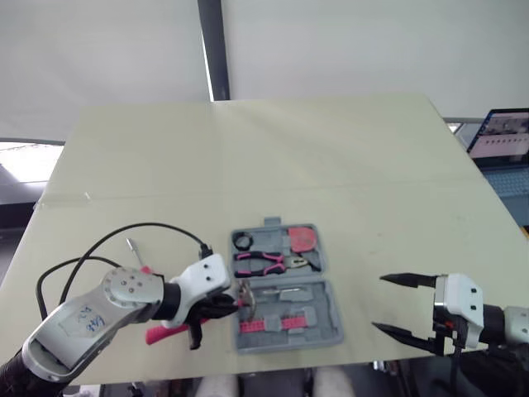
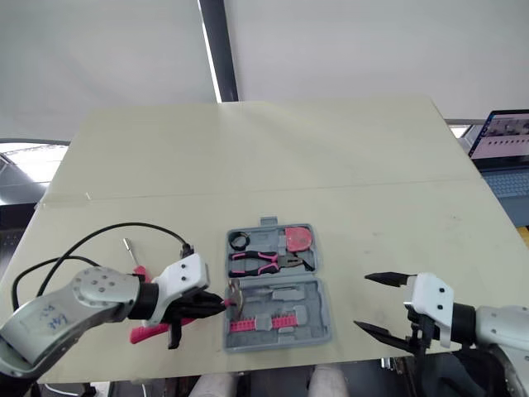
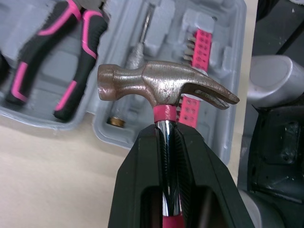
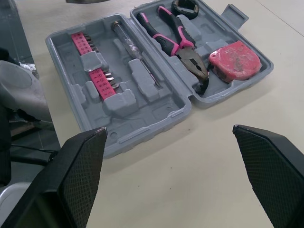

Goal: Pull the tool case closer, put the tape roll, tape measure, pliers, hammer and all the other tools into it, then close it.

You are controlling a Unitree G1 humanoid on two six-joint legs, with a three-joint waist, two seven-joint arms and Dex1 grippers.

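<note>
The grey tool case (image 1: 331, 273) lies open near the table's front edge. In it are a black tape roll (image 1: 243, 241), pink-handled pliers (image 1: 266, 263), a pink tape measure (image 1: 302, 239), pink bit strips (image 1: 277, 322) and a thin metal driver shaft (image 4: 135, 47). My left gripper (image 1: 225, 304) is shut on the hammer's shaft just below its steel head (image 3: 166, 88). The head hovers over the case's left edge, and the pink handle (image 1: 161, 333) trails back under the wrist. My right gripper (image 1: 378, 303) stands open to the right of the case, nothing between its fingers (image 4: 80, 166).
A small screwdriver (image 1: 137, 255) with a pink grip lies on the table left of the case, beside a black cable (image 1: 124, 233) looping from my left arm. A laptop (image 1: 504, 141) sits off the table's right side. The far half of the table (image 1: 248, 149) is bare.
</note>
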